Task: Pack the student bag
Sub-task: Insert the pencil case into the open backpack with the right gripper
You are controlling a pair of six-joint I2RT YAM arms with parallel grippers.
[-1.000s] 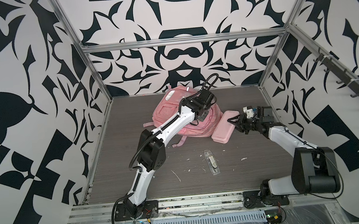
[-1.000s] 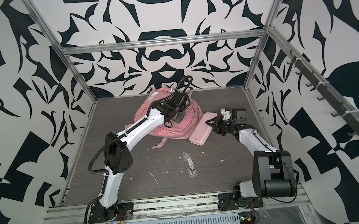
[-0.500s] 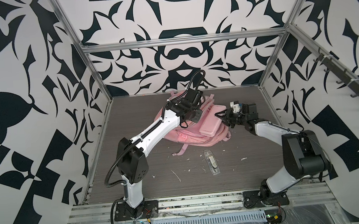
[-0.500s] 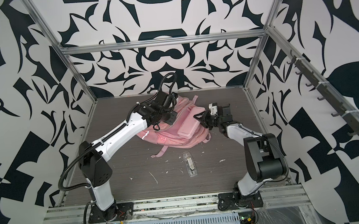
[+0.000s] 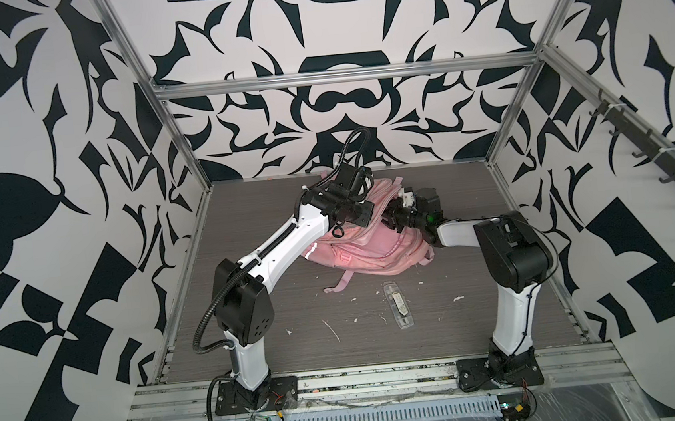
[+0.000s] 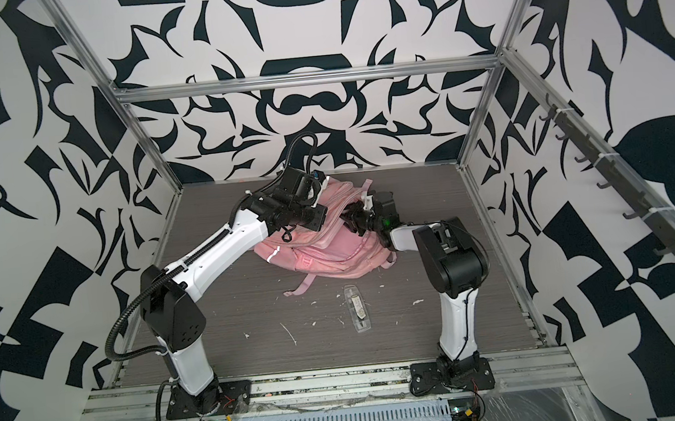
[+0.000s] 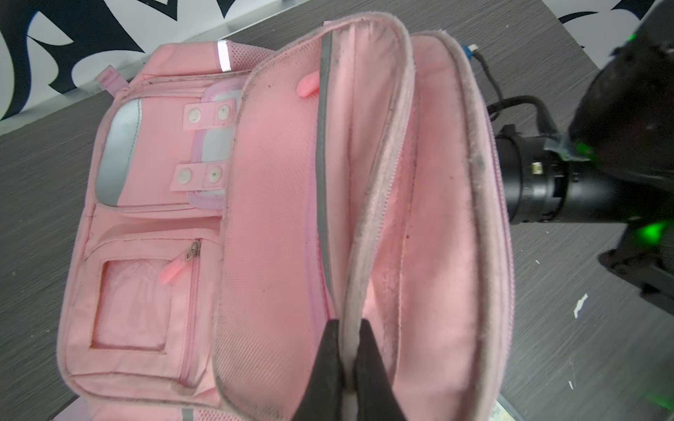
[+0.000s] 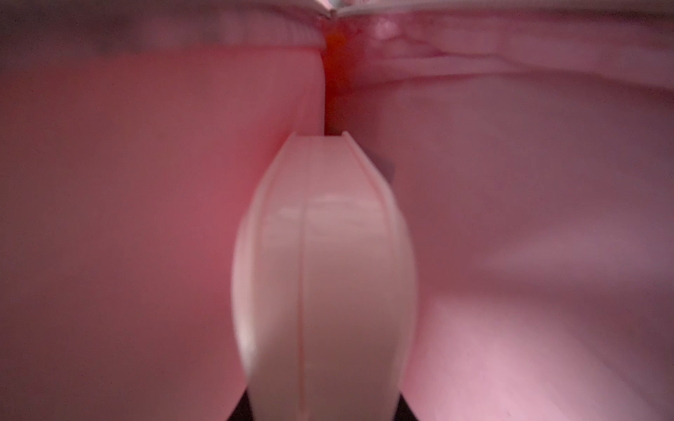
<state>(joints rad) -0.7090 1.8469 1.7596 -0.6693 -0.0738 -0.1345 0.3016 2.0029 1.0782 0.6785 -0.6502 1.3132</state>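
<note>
While the student bag (image 5: 372, 246) lies on the grey table (image 5: 254, 331) toward the back centre, both arms meet over its upper end in both top views. The left gripper (image 7: 349, 328) is clamped tight on the zip rim of the bag's main compartment, with black fingers (image 7: 321, 364) pinching the fabric edge from both sides. That rim is lifted and the compartment gapes, showing pink lining. The bag's front faces the left wrist view: silver reflective patch (image 7: 116, 156), clear window pocket (image 7: 127, 302), pink zip pull (image 7: 175, 269). The right arm (image 7: 547, 189) comes in from the bag's far side, and its tip goes out of sight behind the rim. The right wrist view shows only blurred pink lining all round, so the right gripper (image 8: 322, 412) is inside the bag. It is closed on a pale pink pencil case (image 8: 321, 273), which sticks out forward between the jaws; dark finger edges are just visible either side of it at the frame edge. The case's far end points at a crease deeper in the compartment; I cannot tell whether it touches. A loose pink strap (image 5: 340, 286) trails on the table in front of the bag. A clear plastic packet (image 5: 397, 310) lies apart from the bag, nearer the front, with white scraps (image 5: 331, 330) scattered around it.
</note>
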